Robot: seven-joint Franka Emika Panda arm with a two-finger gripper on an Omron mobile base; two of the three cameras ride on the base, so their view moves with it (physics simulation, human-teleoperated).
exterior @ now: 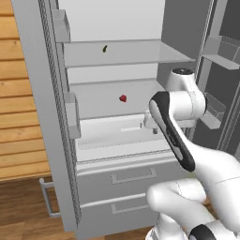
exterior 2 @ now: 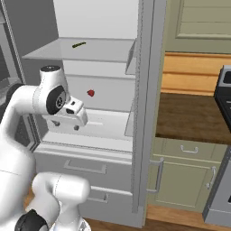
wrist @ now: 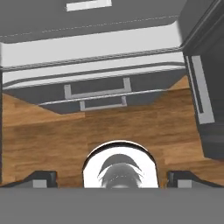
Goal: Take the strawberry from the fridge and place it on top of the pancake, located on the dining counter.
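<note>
White jointed robot arm (exterior: pixel 187 154) rises nearest the cameras, in front of the tall light grey fridge (exterior: pixel 56 140), whose doors stand open on a white shelved interior above two grey drawers (exterior: pixel 133 176). Its two-finger gripper (wrist: pixel 112 178) points down at the wooden floor (wrist: pixel 109 127), fingertips spread wide with nothing between them. Farther in, the tiny bright red strawberry (exterior: pixel 123 98) sits mid-shelf on the middle shelf; a tiny dark green item (exterior: pixel 104 48) lies on the shelf above.

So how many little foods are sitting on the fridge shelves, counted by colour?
Tiny bright red roundish strawberry on the middle shelf: 1
Tiny dark green item on the shelf above: 1
Total: 2
</note>
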